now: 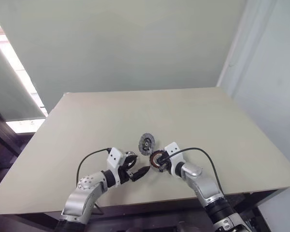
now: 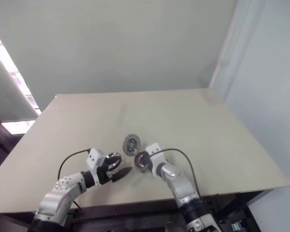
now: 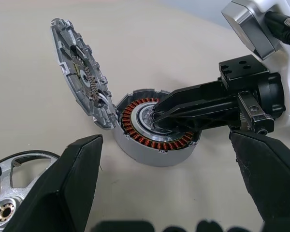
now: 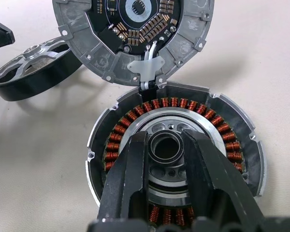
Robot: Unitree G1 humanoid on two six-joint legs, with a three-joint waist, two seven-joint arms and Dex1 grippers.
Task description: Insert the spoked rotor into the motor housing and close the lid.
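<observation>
While the head camera looked down over the beige table (image 1: 208,125), we saw all three parts bunched near its front edge. The lid (image 1: 146,143) stood tilted up behind the motor housing (image 1: 157,160), and the spoked rotor (image 1: 129,159) lay just to the housing's left. The right gripper (image 1: 160,164) sat on the housing; the left gripper (image 1: 135,170) hung next to the rotor, fingers spread, nothing between them.

In the left wrist view, our own two black fingers (image 3: 72,188) stood wide apart and empty. The rotor (image 3: 12,193) lay flat on the table, half hidden behind one of them; whether they touched we couldn't tell. The housing (image 3: 154,130) sat between the fingers but farther out, copper windings showing. The lid (image 3: 82,79) rose from the housing's rim, steeply tilted. The right gripper (image 3: 157,117) reached in from the side, tips at the housing's silver centre.

In the right wrist view, the right gripper (image 4: 165,145) had its fingers (image 4: 128,174) partly closed, clamped on either side of the dark hub at the centre of the housing (image 4: 232,140). The lid (image 4: 133,38) stood open at the hinge on the far rim, circuit side facing us. The rotor (image 4: 36,70) lay beside it on the table, apart from the housing, partly hidden behind the lid's edge.
</observation>
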